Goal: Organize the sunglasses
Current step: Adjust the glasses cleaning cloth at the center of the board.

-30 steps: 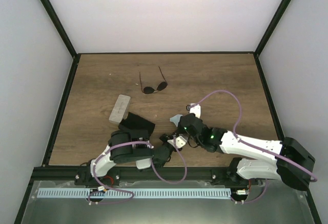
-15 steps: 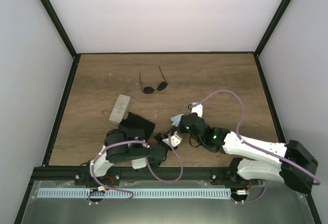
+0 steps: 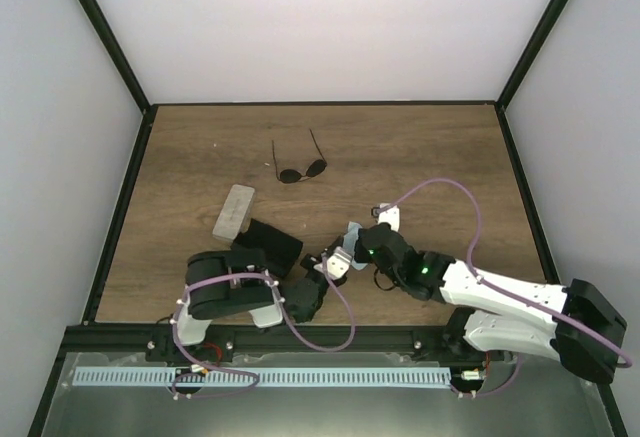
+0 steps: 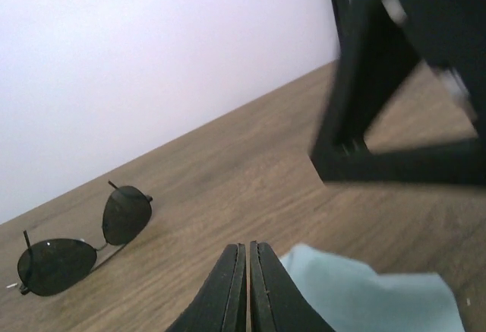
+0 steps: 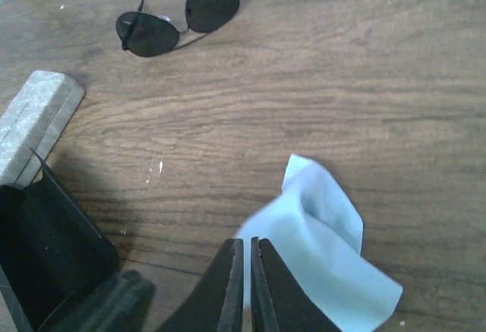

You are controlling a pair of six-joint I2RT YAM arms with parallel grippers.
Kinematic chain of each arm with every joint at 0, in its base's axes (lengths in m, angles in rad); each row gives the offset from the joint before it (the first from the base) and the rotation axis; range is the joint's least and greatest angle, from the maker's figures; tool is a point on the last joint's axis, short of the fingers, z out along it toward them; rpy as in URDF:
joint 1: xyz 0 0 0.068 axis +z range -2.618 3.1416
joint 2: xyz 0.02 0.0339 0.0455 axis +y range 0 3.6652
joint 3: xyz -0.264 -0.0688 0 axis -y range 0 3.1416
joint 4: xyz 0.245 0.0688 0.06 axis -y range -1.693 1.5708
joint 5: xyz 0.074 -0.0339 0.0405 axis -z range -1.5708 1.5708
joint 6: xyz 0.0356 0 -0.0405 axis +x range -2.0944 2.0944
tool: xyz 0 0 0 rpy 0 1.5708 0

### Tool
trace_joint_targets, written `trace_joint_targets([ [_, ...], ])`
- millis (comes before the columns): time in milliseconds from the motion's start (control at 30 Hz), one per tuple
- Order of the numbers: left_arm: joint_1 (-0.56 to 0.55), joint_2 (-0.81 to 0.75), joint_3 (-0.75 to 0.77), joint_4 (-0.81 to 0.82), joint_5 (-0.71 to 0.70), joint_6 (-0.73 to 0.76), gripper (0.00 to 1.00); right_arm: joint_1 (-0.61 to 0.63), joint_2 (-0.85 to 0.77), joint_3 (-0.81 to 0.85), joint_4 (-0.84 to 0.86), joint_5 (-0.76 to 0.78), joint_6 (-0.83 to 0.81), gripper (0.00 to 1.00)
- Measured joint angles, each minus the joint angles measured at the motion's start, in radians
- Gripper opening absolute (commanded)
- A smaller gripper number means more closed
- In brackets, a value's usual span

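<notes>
The sunglasses [image 3: 302, 170] have a thin dark frame and dark lenses.

Sunglasses [image 5: 181, 14] at top, blue cloth [image 5: 326, 260] by the end effector [image 5: 247, 245], black case [image 5: 45, 260] at left

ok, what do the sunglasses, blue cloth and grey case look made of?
Sunglasses: thin dark wire frame, likely metal; glossy dark lenses that catch reflections. Cloth: soft light-blue fabric, probably microfiber; it creases and folds. Case: rigid-looking, matte grey mottled covering, stone-like or textile; can't tell.
</notes>
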Motion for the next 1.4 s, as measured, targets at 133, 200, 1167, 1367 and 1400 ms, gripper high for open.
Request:
trace_joint_targets([
  [133, 0.009, -0.040, 0.013, 0.000, -0.001, -0.001, 0.04, 0.000, 0.000, -0.026, -0.005, -0.012, 0.003, 0.07],
  [200, 0.013, -0.043, 0.012, -0.002, -0.011, -0.007, 0.07, 0.000, 0.001, -0.029, -0.011, -0.018, 0.002, 0.20],
  [1167, 0.117, -0.706, -0.153, -0.597, 0.091, -0.550, 0.79, 0.015, 0.367, -0.014, 0.011, -0.090, 0.103, 0.13],
  [1367, 0.120, -0.762, -0.080, -0.780, 0.047, -0.603, 0.96, 0.016, 0.399, 0.026, -0.033, -0.076, 0.100, 0.01],
  [1400, 0.125, -0.762, -0.050, -0.820, 0.044, -0.616, 0.96, 0.016, 0.400, 0.037, -0.058, -0.084, 0.101, 0.01],
])
